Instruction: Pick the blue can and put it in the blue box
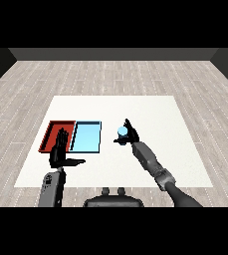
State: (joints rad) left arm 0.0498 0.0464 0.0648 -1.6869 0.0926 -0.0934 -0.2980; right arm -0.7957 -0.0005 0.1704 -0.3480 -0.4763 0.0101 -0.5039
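The blue can (121, 132) stands upright on the white table (155, 114), just right of the light blue tray (86, 137). My right hand (130, 133) is at the can, its fingers reaching up behind it and the thumb coming round the front, open around the can. My left hand (60, 149) hovers open over the near edge of the red tray (53, 130), fingers straight up and thumb pointing right. The can's lower part is hidden by my right hand.
The red tray and the light blue tray lie side by side at the table's left. The table's near edge runs just behind my forearms. Grey wooden floor surrounds the table.
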